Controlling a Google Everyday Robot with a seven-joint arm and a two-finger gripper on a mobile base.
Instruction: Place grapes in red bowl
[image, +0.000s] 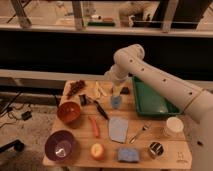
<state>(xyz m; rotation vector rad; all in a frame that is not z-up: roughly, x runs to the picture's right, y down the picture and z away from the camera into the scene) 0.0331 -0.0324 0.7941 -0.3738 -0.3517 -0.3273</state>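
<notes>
The grapes (76, 88), a dark red-purple bunch, lie at the back left corner of the wooden table (107, 162). The red bowl (69, 112) stands in front of them, near the left edge. My gripper (113, 90) hangs from the white arm over the back middle of the table. It is to the right of the grapes, apart from them, and high above a small blue object (116, 102).
A purple bowl (61, 146) and an orange-yellow fruit (97, 151) sit at the front left. A green tray (150, 98) lies at the back right. A blue cloth (118, 129), fork (140, 132), black marker (101, 110), white cup (173, 126), metal can (156, 149) and blue sponge (128, 155) lie around.
</notes>
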